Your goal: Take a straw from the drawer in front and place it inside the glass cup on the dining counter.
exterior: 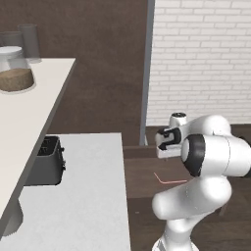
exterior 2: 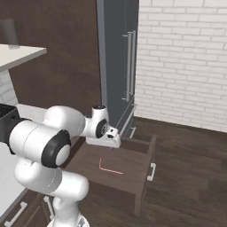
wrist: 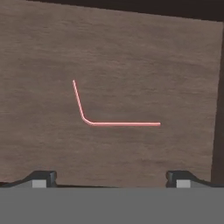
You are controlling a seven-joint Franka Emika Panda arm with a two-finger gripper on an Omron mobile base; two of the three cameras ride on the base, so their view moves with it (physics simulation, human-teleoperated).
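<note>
Drawer [exterior 2: 133, 170]: pulled open. Straw [wrist: 94, 122]: bent, lying flat on the drawer floor, not yet lifted. End effector [wrist: 111, 177]: above the straw, jaws spread wide, empty. Outstanding: grasp, carry to the dining counter, insert into the glass cup.

Matt dark wood-grain drawer [exterior 2: 133, 170], smooth thin plastic-looking straw [wrist: 94, 122], matt white brick wall [exterior 2: 186, 62], dark wooden floor [exterior 2: 190, 177]

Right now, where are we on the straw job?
Done: the dark brown wooden drawer stands pulled open. In hand: the pincer hangs open above the thin pink bent straw lying on the drawer floor, not touching it. Left: grasp, lift, carry it to the cup.
</note>
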